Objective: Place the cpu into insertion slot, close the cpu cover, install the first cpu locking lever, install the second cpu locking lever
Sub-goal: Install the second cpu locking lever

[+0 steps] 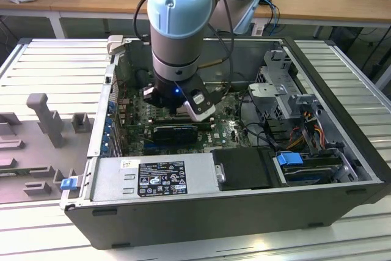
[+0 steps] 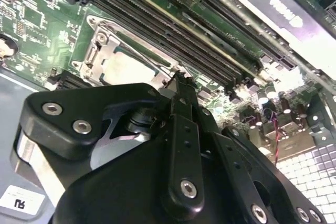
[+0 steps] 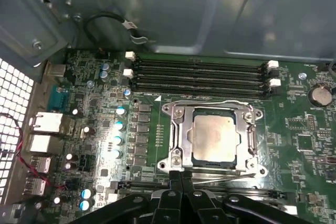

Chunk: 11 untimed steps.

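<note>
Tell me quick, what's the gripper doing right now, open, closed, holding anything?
Gripper: fingers shut together, holding nothing, tips down at the edge of the cpu cover, which lies closed over the cpu.

In the second wrist view, the claw's black body (image 2: 157, 171) hides the near edge of the cpu cover (image 2: 100, 51).

The arm (image 1: 177, 22) is a grey cylinder topped with a pale blue cap, and black cables trail off it. Its wrist carries a black block with a small blue light — plus a white-edged camera housing. The gripper (image 2: 178, 85) is matt black linkage plates studded with silver screws.
</note>
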Motion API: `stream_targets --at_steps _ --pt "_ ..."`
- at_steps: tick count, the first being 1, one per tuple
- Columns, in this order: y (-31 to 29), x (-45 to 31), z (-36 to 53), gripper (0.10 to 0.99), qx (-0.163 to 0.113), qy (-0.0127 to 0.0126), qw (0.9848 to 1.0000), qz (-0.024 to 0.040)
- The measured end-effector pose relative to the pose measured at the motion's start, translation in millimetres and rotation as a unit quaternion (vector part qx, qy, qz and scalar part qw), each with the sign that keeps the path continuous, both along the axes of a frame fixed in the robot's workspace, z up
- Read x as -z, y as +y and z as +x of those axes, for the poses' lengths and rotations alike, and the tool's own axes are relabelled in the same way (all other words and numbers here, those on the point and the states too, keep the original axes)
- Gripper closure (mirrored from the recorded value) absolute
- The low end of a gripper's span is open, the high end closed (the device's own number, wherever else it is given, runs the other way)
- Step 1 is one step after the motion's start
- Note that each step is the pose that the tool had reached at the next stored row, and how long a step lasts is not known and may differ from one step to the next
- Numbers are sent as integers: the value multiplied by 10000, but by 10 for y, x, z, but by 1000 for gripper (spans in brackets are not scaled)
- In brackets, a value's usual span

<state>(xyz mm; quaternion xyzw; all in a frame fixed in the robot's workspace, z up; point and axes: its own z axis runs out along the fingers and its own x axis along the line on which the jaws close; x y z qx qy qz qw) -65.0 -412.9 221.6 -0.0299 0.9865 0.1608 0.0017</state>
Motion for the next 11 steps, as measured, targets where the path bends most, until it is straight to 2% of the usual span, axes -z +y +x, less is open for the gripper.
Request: stream_targets --at_steps 7,11 --pt "-2 140 -47 980 -88 0 10000 37" --pt "-3 189 -82 980 -94 -7 9999 106"
